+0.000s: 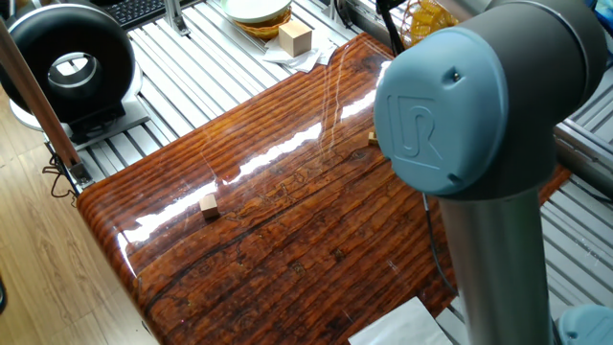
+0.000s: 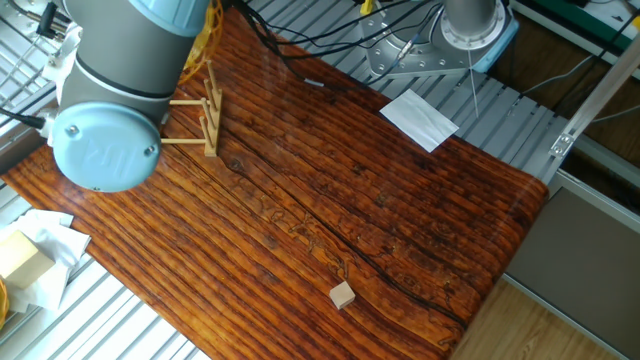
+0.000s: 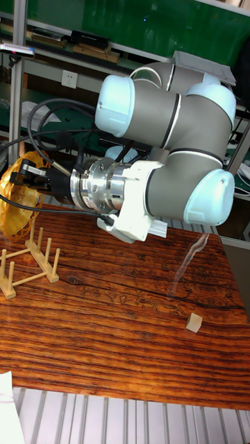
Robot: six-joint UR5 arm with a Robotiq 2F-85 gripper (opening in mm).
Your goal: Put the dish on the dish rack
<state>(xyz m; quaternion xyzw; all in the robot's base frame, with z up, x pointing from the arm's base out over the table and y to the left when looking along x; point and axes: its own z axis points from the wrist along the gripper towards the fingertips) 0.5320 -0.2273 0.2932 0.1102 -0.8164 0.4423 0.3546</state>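
The golden-yellow round woven wicker dish (image 3: 17, 195) is seen at the left edge of the tall frame, held on edge in the air by the end effector (image 3: 33, 182), which is closed on its rim. It hangs above and apart from the light-wood pegged dish rack (image 3: 29, 259), which stands on the reddish-brown striped wooden table (image 3: 125, 326).
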